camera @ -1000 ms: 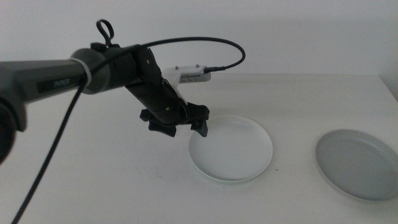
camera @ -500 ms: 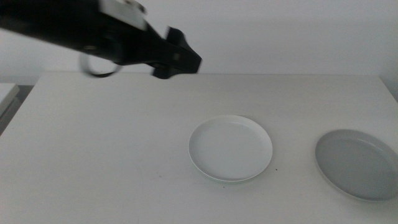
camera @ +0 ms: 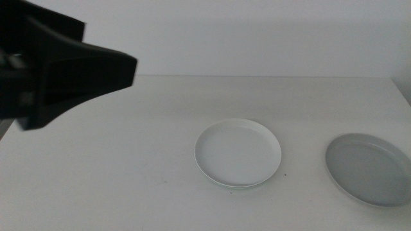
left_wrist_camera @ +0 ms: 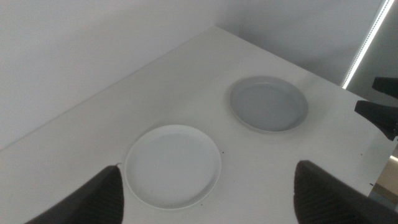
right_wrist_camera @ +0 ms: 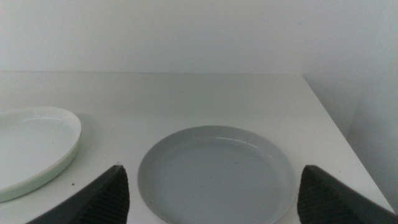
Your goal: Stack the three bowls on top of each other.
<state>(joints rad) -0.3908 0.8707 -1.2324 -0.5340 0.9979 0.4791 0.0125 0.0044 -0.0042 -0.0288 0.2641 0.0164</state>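
A white bowl (camera: 237,153) sits mid-table, and a pale mint green rim (right_wrist_camera: 59,163) shows under its edge, so it appears to rest in the green bowl. To its right lies the grey bowl (camera: 368,169), alone and apart from it. My left arm (camera: 64,70) is a large dark blur high at the left, close to the camera. From there my left gripper (left_wrist_camera: 209,168) hangs open and empty, far above the white bowl (left_wrist_camera: 173,165) and grey bowl (left_wrist_camera: 268,104). My right gripper (right_wrist_camera: 214,168) is open and empty, low, facing the grey bowl (right_wrist_camera: 214,171); it is out of the middle view.
The white table (camera: 128,173) ends just right of the grey bowl, at its right edge (camera: 403,96). A plain wall stands behind. Dark parts of the other arm (left_wrist_camera: 382,109) show beyond that edge in the left wrist view.
My left arm has lifted away from the white bowl's left rim and swung up and left toward the camera. Neither bowl has moved.
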